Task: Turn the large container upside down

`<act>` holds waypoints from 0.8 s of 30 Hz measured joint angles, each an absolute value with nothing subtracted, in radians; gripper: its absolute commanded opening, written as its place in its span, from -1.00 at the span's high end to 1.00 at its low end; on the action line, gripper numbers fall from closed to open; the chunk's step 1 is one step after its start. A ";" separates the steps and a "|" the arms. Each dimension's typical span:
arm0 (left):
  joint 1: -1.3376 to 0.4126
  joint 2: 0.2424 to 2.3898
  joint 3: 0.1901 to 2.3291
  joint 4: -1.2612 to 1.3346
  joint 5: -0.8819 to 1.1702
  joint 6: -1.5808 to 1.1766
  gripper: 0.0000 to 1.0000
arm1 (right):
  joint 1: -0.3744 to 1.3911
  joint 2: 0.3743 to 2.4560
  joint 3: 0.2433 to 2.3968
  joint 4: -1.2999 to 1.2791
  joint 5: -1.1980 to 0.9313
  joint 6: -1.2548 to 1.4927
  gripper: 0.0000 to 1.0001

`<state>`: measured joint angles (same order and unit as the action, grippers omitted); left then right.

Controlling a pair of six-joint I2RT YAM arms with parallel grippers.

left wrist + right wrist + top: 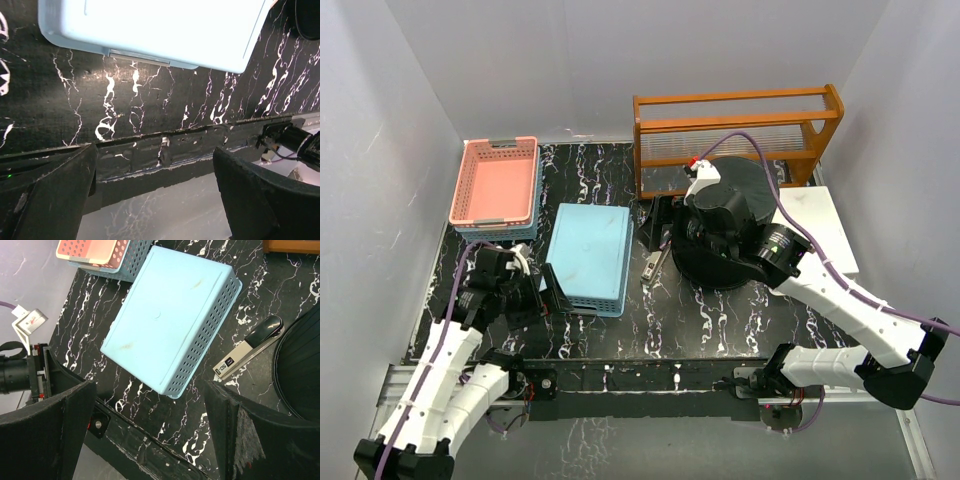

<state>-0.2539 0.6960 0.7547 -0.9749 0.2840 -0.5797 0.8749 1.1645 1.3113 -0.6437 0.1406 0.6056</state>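
Observation:
The large black round bucket [748, 185] stands at the back right of the table, in front of the wooden rack. My right wrist hides much of it. Its upper face looks flat and dark, and its outline widens towards the table. Its curved ribbed side shows at the right edge of the right wrist view [302, 370]. My right gripper [656, 226] is open and empty just left of the bucket, above the table [150, 405]. My left gripper [556, 300] is open and empty near the front left, over the table.
A light blue basket [590, 255] lies upside down mid-table. A stapler [655, 266] lies between it and the bucket. A pink basket [496, 180] sits stacked in a blue one at back left. A wooden rack [735, 135] stands at the back, and a white board [820, 225] lies at the right.

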 measured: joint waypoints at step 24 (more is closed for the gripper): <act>-0.581 1.070 0.545 -0.292 0.381 -0.776 -0.97 | 0.875 1.158 1.278 -0.660 0.138 0.610 -0.76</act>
<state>-0.5808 1.0702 0.5446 -0.2920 0.3805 -0.7761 0.8749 1.1580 1.2778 -0.6598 0.1383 0.6098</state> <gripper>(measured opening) 0.983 0.879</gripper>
